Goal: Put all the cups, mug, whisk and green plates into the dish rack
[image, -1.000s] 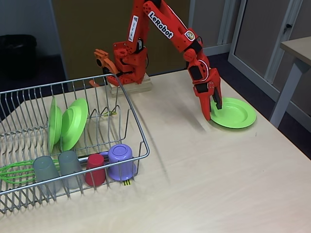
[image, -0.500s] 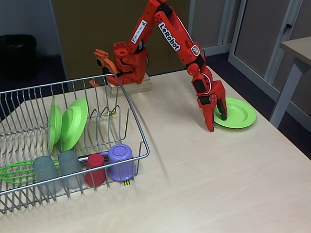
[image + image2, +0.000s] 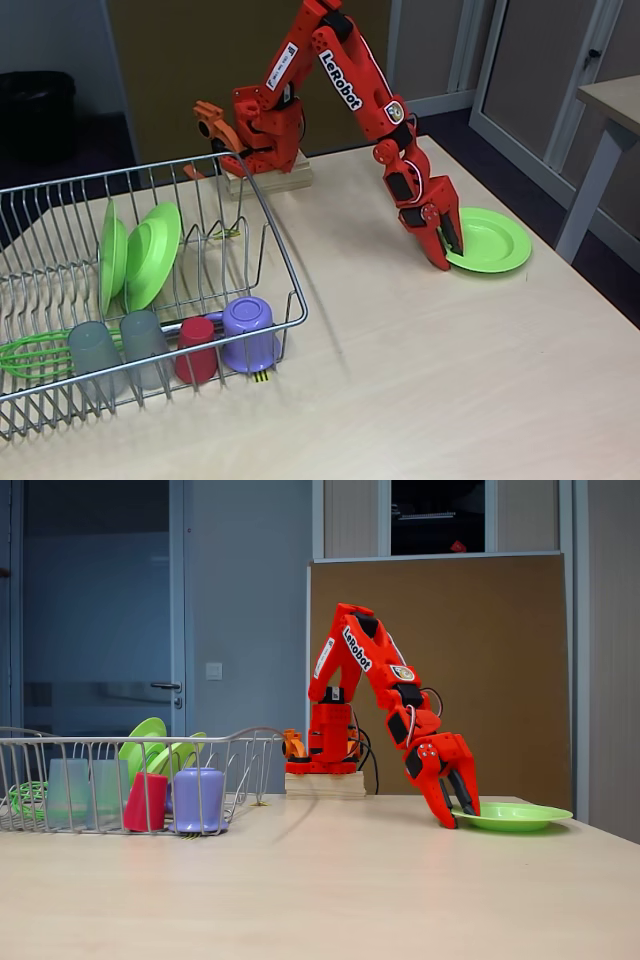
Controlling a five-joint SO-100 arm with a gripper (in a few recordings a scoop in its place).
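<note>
A lime green plate lies flat on the table at the right. My orange gripper reaches down to its left rim, one finger below the edge and one above, closing on the rim. Inside the dish rack, two more green plates stand upright between prongs. Along the rack's front lie two grey cups, a red cup, the purple mug upside down, and the green whisk.
The arm's base stands on a wooden block at the table's back edge. The table edge runs close past the plate on the right, with another desk beyond it. Bare tabletop lies between rack and plate.
The gripper has dropped and narrowed around the plate's left rim. The plate has slid slightly to the right. The things in the rack have stayed put.
</note>
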